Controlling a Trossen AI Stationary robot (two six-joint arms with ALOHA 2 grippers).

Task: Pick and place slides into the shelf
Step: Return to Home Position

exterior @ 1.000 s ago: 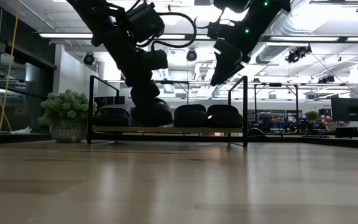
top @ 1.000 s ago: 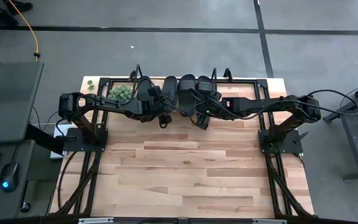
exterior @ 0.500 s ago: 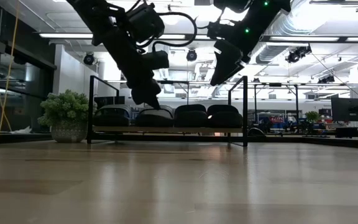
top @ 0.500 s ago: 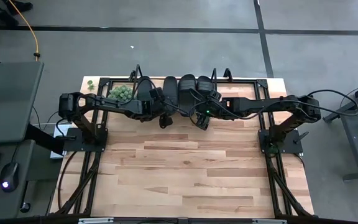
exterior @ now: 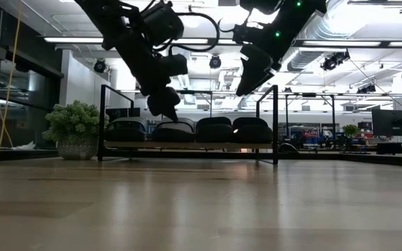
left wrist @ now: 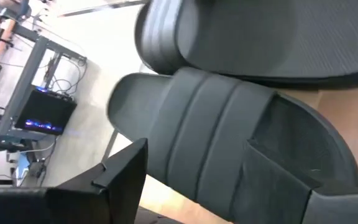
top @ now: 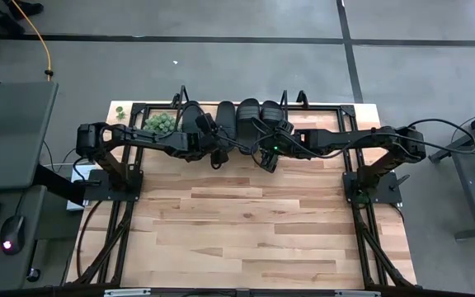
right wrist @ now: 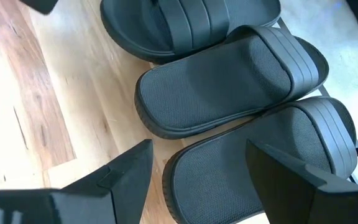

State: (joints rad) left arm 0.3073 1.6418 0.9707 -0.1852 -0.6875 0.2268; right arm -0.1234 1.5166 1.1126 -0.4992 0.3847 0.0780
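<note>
Four black slides stand side by side on the shelf [exterior: 187, 145] at the table's far edge, soles on its wood board. My left gripper [exterior: 165, 108] hangs open just above the second slide from the left [exterior: 173, 130]. In the left wrist view that slide's strap [left wrist: 229, 137] shows beyond the gripper's [left wrist: 196, 144] spread fingers, which are clear of it. My right gripper [exterior: 246, 80] hovers open higher up, over the right end of the row; its wrist view looks down between its fingers [right wrist: 199, 146] on three slides [right wrist: 229, 87].
A potted green plant [exterior: 75, 129] stands just left of the shelf. The shelf's black wire end frames [exterior: 274, 122] rise at both ends of the row. Bare wooden tabletop [top: 246, 231] stretches from the shelf to the near edge.
My left gripper has opened and let go of the second slide from the left. The slide stays on the shelf board, in line with the others. My right gripper has kept still.
</note>
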